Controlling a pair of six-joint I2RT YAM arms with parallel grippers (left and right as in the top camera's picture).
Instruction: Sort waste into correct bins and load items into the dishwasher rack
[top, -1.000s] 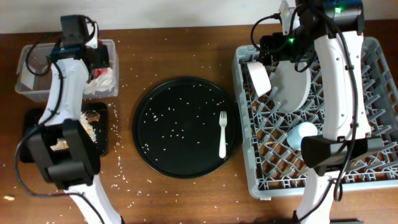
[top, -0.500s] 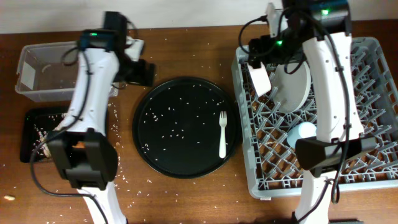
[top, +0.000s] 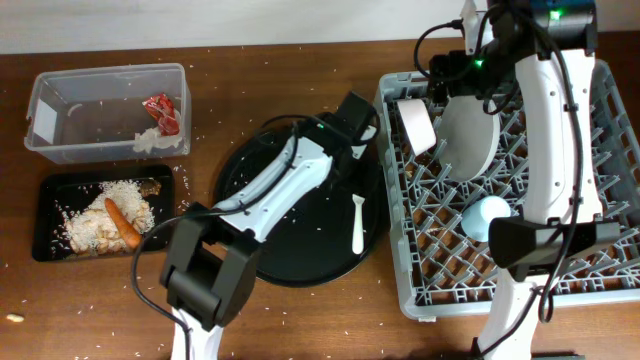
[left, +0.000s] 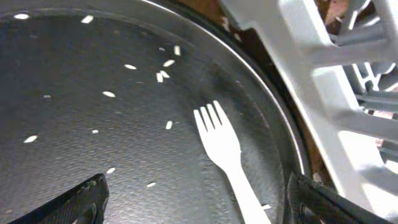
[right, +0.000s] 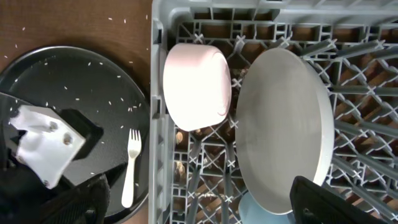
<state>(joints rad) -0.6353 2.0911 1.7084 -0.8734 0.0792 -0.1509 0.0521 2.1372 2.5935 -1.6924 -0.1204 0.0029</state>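
Note red wrapper (top: 162, 110), napkin (top: 152, 140) in clear tub (top: 60, 90); carrot (top: 122, 222), rice (top: 88, 228) in black tray (top: 48, 190); plate (top: 470, 140), bowl (top: 417, 125), cup (top: 487, 215) in rack (top: 610, 200); leaves only fork (left: 224, 146) on round tray (top: 290, 265), beneath left gripper (left: 194, 198), jaws apart; right gripper (right: 208, 202) likewise spread.

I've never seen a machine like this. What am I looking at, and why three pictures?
Two robot arms work at a table. One picture looks down from above; the other two come from cameras on each arm's wrist. The left claw hovers open over a white fork on the round black tray. The right claw, also open and empty, hangs above the grey rack, which holds a plate, bowl and blue cup. A clear tub holds a napkin and red wrapper; a shallow black tray holds rice and a carrot.
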